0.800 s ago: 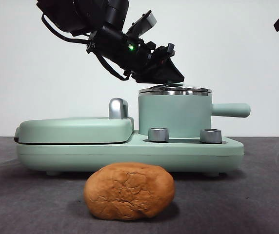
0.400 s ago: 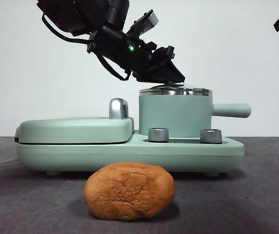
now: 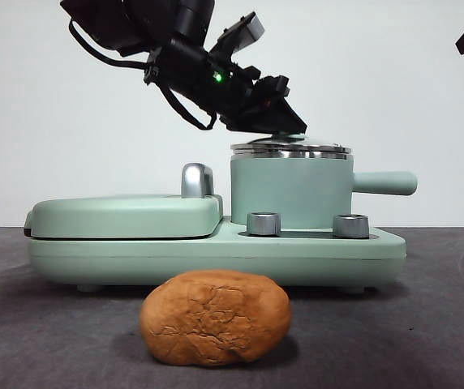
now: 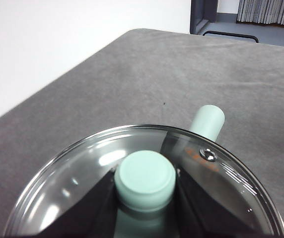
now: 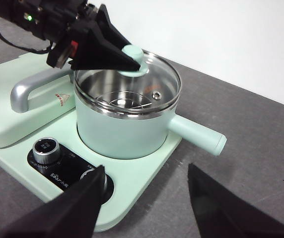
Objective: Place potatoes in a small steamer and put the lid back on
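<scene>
Left gripper clamped on the lid's knob, atop the small steamer.

Its black jaws press either side of the mint-green knob of the glass lid, which seems tilted, one edge raised just off the rim of the small steamer on the green cooker base. The right gripper hangs half open before the cooker's dials. The potato lies on the grey table, just in front of the base.
</scene>
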You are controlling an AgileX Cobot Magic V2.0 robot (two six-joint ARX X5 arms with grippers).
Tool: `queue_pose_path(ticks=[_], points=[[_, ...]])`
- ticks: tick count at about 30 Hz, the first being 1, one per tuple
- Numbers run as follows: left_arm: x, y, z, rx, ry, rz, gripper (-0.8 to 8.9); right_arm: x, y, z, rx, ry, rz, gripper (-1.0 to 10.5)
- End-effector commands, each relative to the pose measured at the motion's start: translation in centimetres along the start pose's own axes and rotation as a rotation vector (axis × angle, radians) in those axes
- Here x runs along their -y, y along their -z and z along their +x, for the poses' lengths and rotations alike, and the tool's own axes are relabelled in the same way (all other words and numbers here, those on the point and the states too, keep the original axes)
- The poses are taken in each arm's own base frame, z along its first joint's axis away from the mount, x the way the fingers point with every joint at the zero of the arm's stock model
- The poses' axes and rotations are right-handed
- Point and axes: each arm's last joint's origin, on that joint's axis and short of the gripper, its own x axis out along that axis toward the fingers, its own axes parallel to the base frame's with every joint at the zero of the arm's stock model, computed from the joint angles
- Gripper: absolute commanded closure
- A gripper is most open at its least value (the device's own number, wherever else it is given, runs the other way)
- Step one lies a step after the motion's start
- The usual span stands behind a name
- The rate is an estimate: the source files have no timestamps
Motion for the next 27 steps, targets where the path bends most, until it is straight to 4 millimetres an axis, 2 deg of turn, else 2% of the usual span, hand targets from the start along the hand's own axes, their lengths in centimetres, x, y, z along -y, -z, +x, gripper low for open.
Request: queue_pose_path(ticks=[1, 8, 14, 17, 21, 27], points=[[-0.1, -3.6, -1.6, 0.108, -0.023, 0.054, 8.06, 0.1, -0.6, -0.1, 0.014, 0.004, 0.011, 6.8], [-0.4, -6.7, -5.4, 0.131, -0.045, -0.109, 8.04, 0.1, -0.6, -0.1, 0.016, 0.003, 0.010, 6.8], [-0.6, -9.0, -9.4, 0.120, -0.076, -0.124, 8.02, -0.2, -0.5, -0.1, 0.012, -0.021, 0.009, 6.8], [-0.5, -9.9, -11.3, 0.107, -0.090, -0.126, 8.01, -0.6, -0.5, 0.0, 0.010, -0.095, -0.023, 6.8], [0.0, -10.4, -13.8, 0.066, -0.103, -0.097, 8.00, -1.8, -0.4, 0.3, 0.002, -0.199, -0.072, 6.7], [0.8, -9.6, -17.0, 0.006, -0.123, -0.113, 8.00, -3.6, -0.1, 1.5, -0.043, -0.345, -0.114, 6.4]])
